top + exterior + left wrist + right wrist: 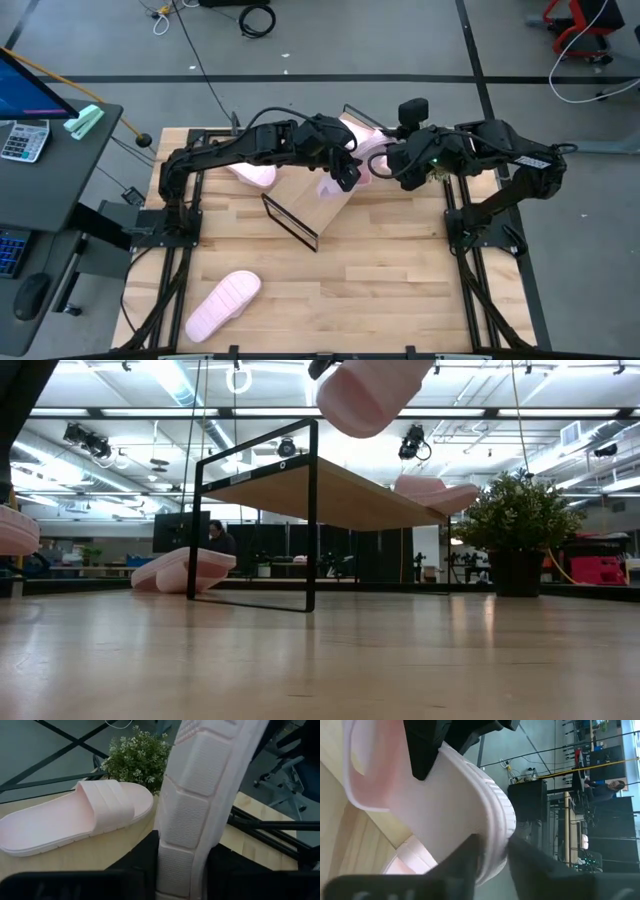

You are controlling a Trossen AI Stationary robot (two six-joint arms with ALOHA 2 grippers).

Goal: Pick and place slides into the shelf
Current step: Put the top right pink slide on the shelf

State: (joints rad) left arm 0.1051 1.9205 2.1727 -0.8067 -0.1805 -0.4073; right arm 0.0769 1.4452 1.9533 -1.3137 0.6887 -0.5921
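Together, the left gripper [347, 172] and right gripper [384, 166] each clasp one raised slide [345, 168] above the shelf [322, 205], another slide [224, 304] lying near-left on the surface [380, 270].

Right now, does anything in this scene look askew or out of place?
Yes. The light wood shelf on a black wire frame sits skewed to the table edges, and both pincers, left and right, grip one pale pink foam slide in mid-air.

One camera looked straight down on the counter [340, 290]. One sat low, looking across it. Two wrist cameras looked very close. All saw the lifted slide [365, 395].
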